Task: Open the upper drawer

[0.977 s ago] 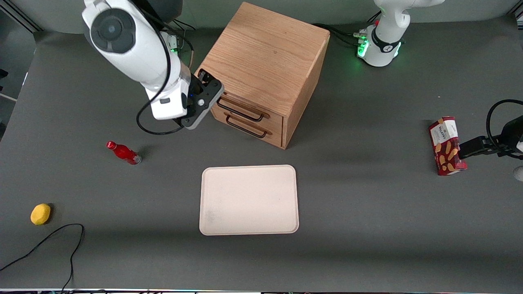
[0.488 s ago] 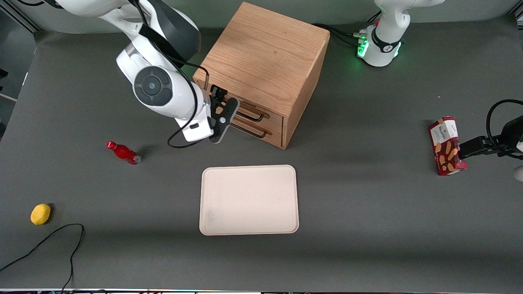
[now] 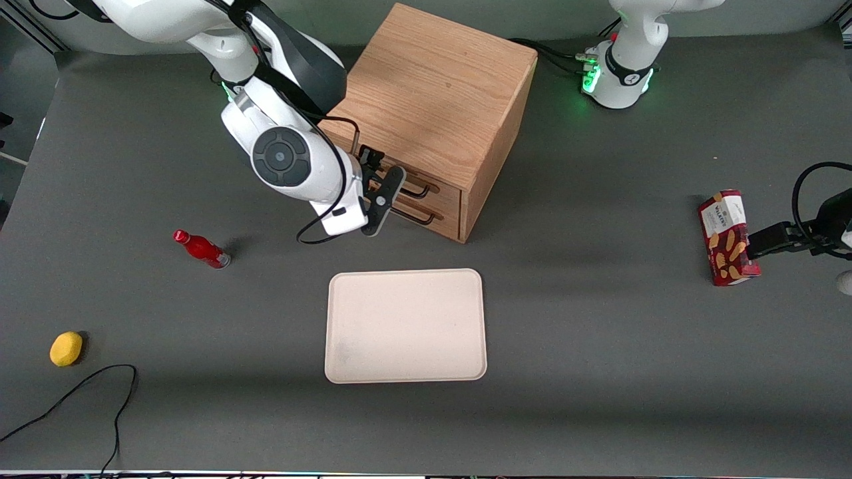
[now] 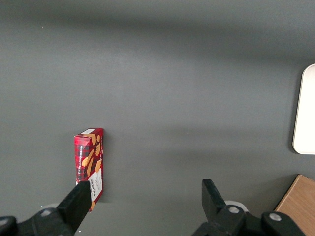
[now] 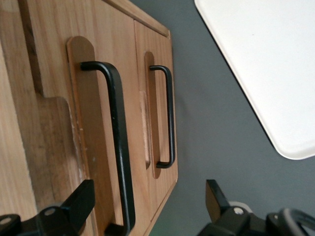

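The oak cabinet (image 3: 436,93) stands at the middle of the table with both drawers shut. The upper drawer (image 3: 444,188) has a long black wire handle (image 3: 414,191), and the matching lower drawer handle (image 3: 418,217) sits just below it. My right gripper (image 3: 389,183) is right in front of the drawer fronts. In the right wrist view the gripper (image 5: 147,201) is open and holds nothing. The upper handle (image 5: 118,147) runs between its fingers, close to one fingertip (image 5: 81,199). The lower handle (image 5: 168,118) lies farther off.
A cream tray (image 3: 405,326) lies nearer the front camera than the cabinet, also in the right wrist view (image 5: 266,64). A red bottle (image 3: 201,249) and a yellow fruit (image 3: 66,348) lie toward the working arm's end. A red cookie box (image 3: 725,237) lies toward the parked arm's end.
My right arm has swung in from the cabinet's corner to the drawer fronts, and the gripper now faces the handles. Both drawers stay shut.
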Available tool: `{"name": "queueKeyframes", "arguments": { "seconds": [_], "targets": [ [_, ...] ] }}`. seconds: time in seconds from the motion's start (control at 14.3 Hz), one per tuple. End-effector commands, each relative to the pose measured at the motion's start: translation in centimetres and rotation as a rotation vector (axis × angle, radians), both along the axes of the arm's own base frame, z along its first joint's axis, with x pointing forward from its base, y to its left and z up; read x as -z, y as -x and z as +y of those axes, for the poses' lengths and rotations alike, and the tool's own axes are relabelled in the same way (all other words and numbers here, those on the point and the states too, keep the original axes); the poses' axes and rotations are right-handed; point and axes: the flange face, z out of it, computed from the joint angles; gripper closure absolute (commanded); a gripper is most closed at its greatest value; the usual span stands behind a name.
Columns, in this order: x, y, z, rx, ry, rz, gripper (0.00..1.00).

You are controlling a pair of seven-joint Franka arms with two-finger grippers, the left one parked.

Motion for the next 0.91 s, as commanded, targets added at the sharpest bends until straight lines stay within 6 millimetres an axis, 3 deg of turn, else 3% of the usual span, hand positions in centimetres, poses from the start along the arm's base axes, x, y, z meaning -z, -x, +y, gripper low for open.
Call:
{"name": "queueKeyframes", "arguments": {
  "seconds": [0.0, 0.84],
  "targets": [
    [1.1, 0.2, 1.1, -0.004, -0.009, 0.001, 0.00],
    [4.6, -2.0, 0.3, -0.016, 0.019, -0.069, 0.00]
  ]
}}
